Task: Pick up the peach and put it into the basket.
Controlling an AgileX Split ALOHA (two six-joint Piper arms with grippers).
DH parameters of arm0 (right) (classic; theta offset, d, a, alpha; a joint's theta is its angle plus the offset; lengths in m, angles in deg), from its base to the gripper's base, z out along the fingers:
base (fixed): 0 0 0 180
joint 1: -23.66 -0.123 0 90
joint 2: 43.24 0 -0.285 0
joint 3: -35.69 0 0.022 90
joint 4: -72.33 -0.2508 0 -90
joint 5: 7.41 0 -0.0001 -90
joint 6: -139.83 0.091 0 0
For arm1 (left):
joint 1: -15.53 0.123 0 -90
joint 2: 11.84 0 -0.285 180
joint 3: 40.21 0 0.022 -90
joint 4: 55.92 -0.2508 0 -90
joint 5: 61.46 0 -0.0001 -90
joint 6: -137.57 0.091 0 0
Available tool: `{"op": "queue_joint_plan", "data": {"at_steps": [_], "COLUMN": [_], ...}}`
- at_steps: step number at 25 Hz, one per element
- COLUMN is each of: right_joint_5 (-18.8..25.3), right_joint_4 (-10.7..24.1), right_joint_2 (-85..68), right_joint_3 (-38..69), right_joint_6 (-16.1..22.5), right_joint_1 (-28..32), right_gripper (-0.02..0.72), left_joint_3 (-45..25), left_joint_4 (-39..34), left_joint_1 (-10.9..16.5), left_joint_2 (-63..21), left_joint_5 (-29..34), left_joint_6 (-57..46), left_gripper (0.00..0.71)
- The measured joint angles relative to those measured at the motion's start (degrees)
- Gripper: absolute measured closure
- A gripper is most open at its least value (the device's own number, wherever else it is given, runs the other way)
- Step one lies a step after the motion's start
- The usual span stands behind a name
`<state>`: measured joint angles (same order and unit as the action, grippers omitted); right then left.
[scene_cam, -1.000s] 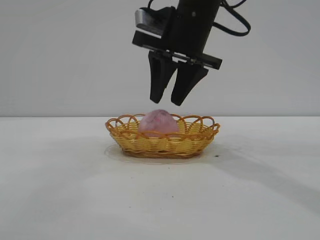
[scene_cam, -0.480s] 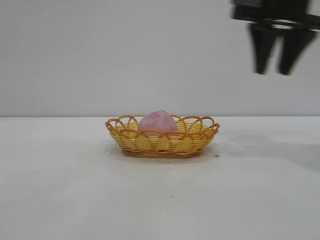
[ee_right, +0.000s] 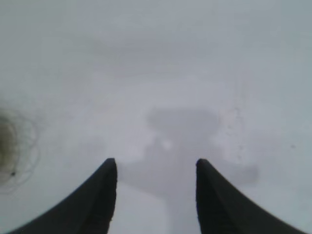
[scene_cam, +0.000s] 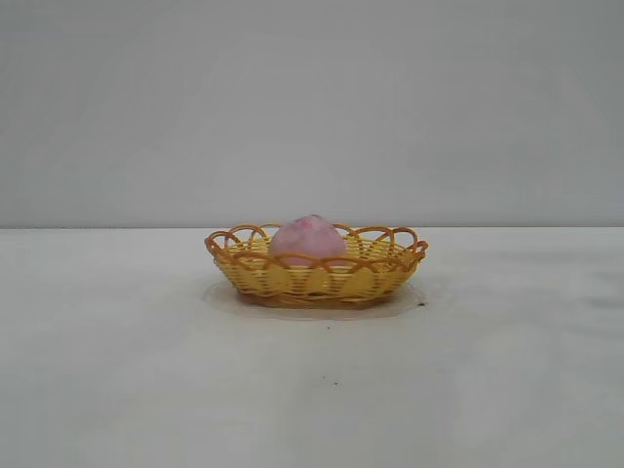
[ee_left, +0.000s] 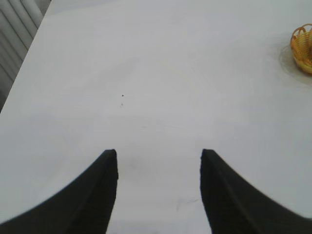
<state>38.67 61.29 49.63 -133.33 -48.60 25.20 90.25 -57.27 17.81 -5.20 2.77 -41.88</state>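
The dusty-pink peach (scene_cam: 307, 240) lies inside the yellow-orange wicker basket (scene_cam: 375, 276) at the middle of the white table. No gripper shows in the exterior view. My left gripper (ee_left: 159, 155) is open and empty over bare table, far from the basket, whose rim (ee_left: 302, 48) shows at that view's edge. My right gripper (ee_right: 156, 163) is open and empty above bare table, with its own shadow on the surface below.
The white table (scene_cam: 146, 370) spreads around the basket, with a plain grey wall behind. In the left wrist view, the table's edge and grey slats (ee_left: 17, 29) show at one corner.
The right gripper, which hung just above the peach in the basket, rose and swung off to the right and has left the exterior view. Peach and basket have not moved.
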Motion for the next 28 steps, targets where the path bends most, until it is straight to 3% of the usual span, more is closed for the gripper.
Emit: {"op": "queue_joint_plan", "data": {"at_steps": [4, 9, 12, 16, 20, 28], "right_joint_5": [-3.2, -1.8, 3.0, 13.8, 19.9, 19.6], "right_joint_4": [-0.5, -0.3, 1.7, 5.7, 7.6, 6.7], "right_joint_2": [-18.0, -44.5, -60.0, -77.6, -85.8, -86.0], "right_joint_3": [12.6, 27.0, 32.2, 36.5, 36.9, 38.2], "right_joint_6": [-0.8, -1.0, 1.9, 5.2, 5.8, 5.8], "right_joint_1": [0.0, 0.0, 0.0, 0.0, 0.0, 0.0], "right_gripper": [0.387, 0.387, 0.387, 0.387, 0.387, 0.387], "left_joint_3": [0.0, 0.0, 0.0, 0.0, 0.0, 0.0], "left_joint_4": [0.0, 0.0, 0.0, 0.0, 0.0, -0.1], "left_joint_1": [0.0, 0.0, 0.0, 0.0, 0.0, 0.0], "left_joint_2": [0.0, 0.0, 0.0, 0.0, 0.0, 0.0], "left_joint_5": [0.0, 0.0, 0.0, 0.0, 0.0, 0.0], "left_joint_6": [0.0, 0.0, 0.0, 0.0, 0.0, 0.1], "left_gripper": [0.376, 0.376, 0.376, 0.376, 0.376, 0.376]}}
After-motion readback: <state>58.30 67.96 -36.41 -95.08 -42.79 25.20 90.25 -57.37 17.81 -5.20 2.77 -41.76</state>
